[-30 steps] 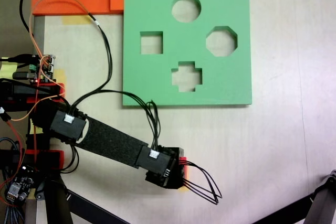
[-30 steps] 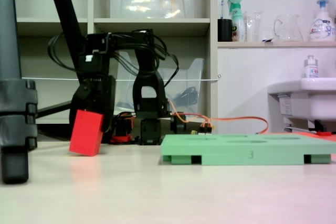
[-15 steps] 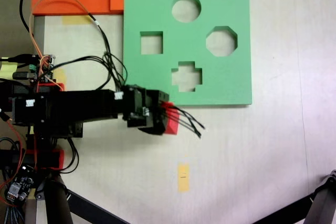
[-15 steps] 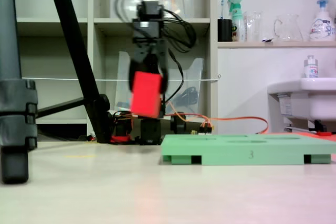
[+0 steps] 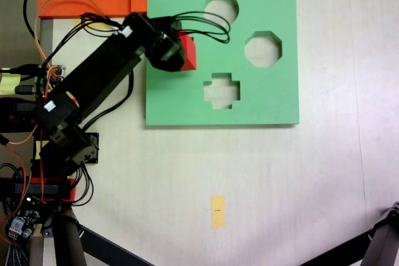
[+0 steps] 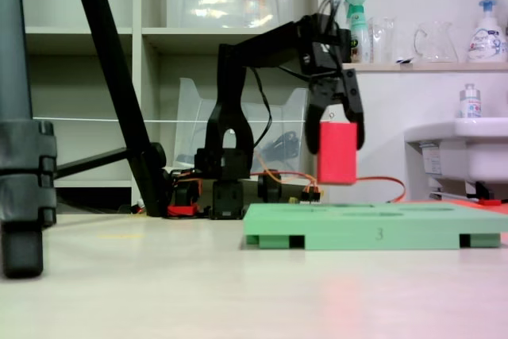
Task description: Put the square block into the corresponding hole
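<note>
Swinging up from the bare table below the green foam board point(image 5: 262, 98), the arm is now reaching across the board's upper left part, and the square block point(image 5: 187, 52) it is carrying has risen from beside the board's lower edge to a spot over the region where the corresponding hole was showing half a second ago; from above that cutout is now lying hidden under the wrist and block. In the low side-on fixed view the gripper point(image 6: 336, 140) is hanging with both jaws clamping the upper part of the block point(image 6: 336, 153), one jaw on each side, while the block's lower half is hanging free, upright, and clear of the board's top face point(image 6: 373, 216). The round, octagonal and cross-shaped cutouts are staying uncovered.

As a judgement, the block is looking like light foam: easy to lift, slightly squashy under the jaws, matte enough not to be slipping, and in no danger of breaking. Gripping it high on two opposite flat sides, as now, is leaving the bottom free to enter the cutout. Because foam drags against foam, a tilted or off-centre descent could be catching on the hole's rim, so the block's faces are needing to be squared with the cutout's edges before lowering
</note>
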